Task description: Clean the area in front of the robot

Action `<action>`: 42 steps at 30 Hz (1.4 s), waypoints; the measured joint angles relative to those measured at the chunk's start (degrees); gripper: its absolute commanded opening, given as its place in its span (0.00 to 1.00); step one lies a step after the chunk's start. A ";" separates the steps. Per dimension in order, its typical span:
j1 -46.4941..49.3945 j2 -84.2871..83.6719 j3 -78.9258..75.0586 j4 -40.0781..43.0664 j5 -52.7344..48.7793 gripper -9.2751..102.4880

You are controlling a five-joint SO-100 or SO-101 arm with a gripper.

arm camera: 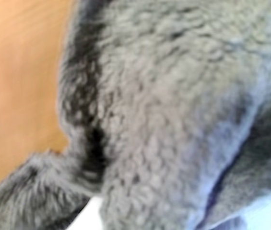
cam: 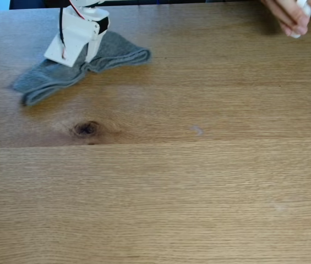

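In the fixed view the white plastic arm (cam: pixel 81 27), with black and red wires, reaches down at the far left of the wooden table (cam: pixel 161 187). Its gripper (cam: pixel 81 61) is pressed into a grey fluffy cloth (cam: pixel 119 54), and the folds gather at its fingers, so it looks shut on the cloth. The cloth spreads left and right of the gripper. In the wrist view the grey cloth (arm camera: pixel 173 110) is seen very close and blurred, with bare table (arm camera: pixel 15 96) at the left and a white finger edge (arm camera: pixel 85 218) at the bottom.
A person's hand (cam: pixel 290 14) holding a small white object (cam: pixel 304 11) reaches in at the far right corner. A dark knot (cam: pixel 86 128) marks the wood. A faint pale smudge (cam: pixel 197 130) lies mid-table.
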 measured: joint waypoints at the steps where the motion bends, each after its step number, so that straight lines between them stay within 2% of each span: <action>1: -0.44 1.67 -0.18 -1.32 0.44 0.08; 7: -3.96 12.39 -0.26 -5.19 1.85 0.08; 15: -10.72 23.03 -0.26 -3.25 1.05 0.08; 22: -19.86 29.79 -0.26 9.23 -2.11 0.08; 28: -32.70 35.24 -0.26 21.53 -4.22 0.08; 32: -42.45 37.27 -0.26 26.54 -4.57 0.08; 38: -55.20 33.66 -0.26 23.03 -2.11 0.08; 42: -59.85 26.63 -0.26 13.54 -0.35 0.08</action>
